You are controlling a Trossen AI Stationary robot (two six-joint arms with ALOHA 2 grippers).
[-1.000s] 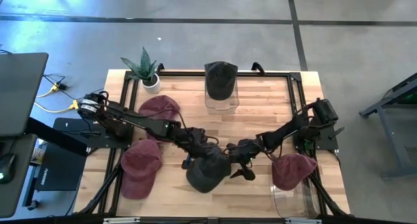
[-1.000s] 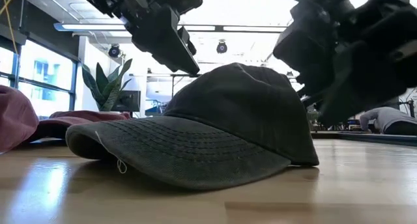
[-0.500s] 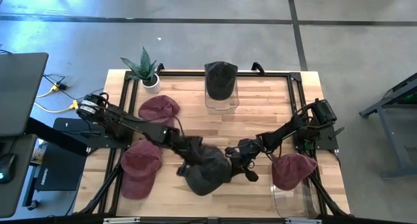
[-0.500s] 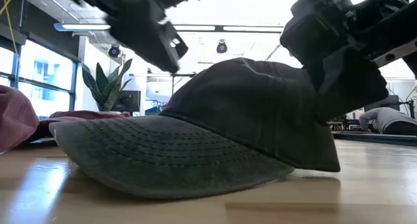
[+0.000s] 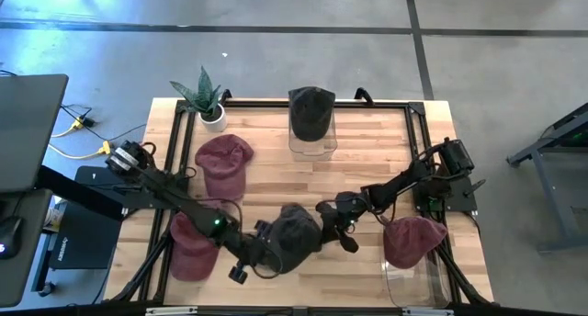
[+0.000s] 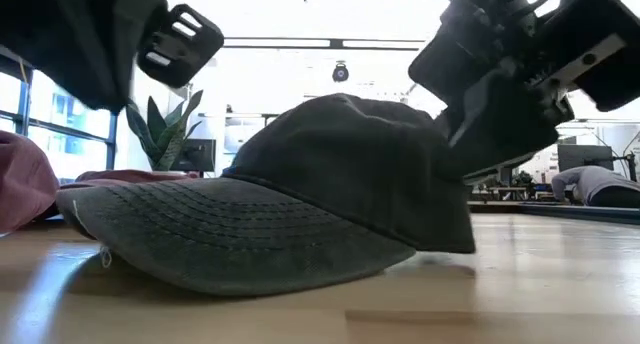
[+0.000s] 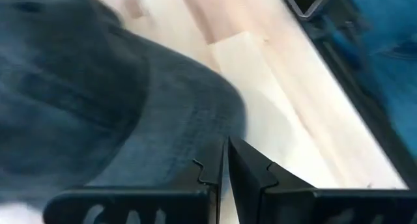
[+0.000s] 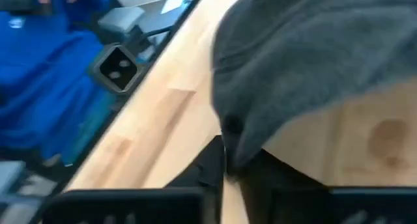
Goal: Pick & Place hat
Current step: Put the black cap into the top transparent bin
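Left tool (image 5: 246, 272) has swung off the hat (image 5: 292, 239) toward the worktop (image 5: 367, 141) front edge, fingers pressed together. My right tool (image 5: 328, 226) pinches the hat's rear edge, mid-worktop.

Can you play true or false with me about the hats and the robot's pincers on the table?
1. The right pincer pinches the dark hat. True.
2. The left pincer is wide open. False: it is shut, beside the dark hat's brim.
3. Two red hats lie on the table. True; a third sits on the clear stand on the right.
4. The plant stands on the right side of the table. False: it is at the far left corner.
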